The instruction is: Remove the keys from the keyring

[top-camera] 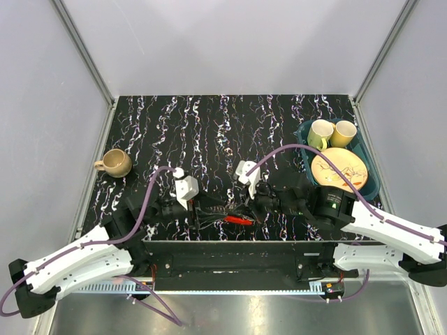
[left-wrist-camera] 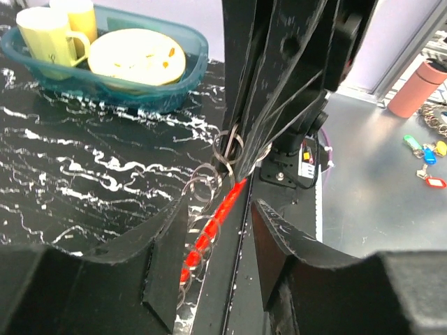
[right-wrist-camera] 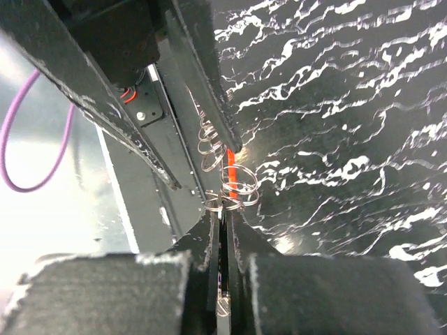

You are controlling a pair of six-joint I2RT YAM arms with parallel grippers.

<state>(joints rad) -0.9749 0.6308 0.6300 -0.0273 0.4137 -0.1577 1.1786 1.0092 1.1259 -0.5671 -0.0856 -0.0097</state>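
The bright red elongated piece [top-camera: 239, 220] lies near the table's front edge, between my two grippers. My left gripper's grey fingers show faintly beside it. My left gripper [top-camera: 213, 209] is open. In the left wrist view its jaws [left-wrist-camera: 218, 209] stand on either side of the red piece [left-wrist-camera: 213, 220] and a chain of thin rings. My right gripper [top-camera: 246, 208] is shut on the keyring [right-wrist-camera: 241, 185] at its fingertips [right-wrist-camera: 223, 213]. The red piece [right-wrist-camera: 229, 164] hangs just beyond. The keyring [left-wrist-camera: 218, 148] also shows pinched in the left wrist view. The keys are hidden in both wrist views.
A teal tub [top-camera: 305, 132] with two pale mugs and a plate stands at the back right. A tan mug [top-camera: 114, 162] stands at the left. The black front rail [top-camera: 230, 255] runs just below the grippers. A pink bottle [left-wrist-camera: 419, 87] and coloured key tags [left-wrist-camera: 429, 157] lie off the table.
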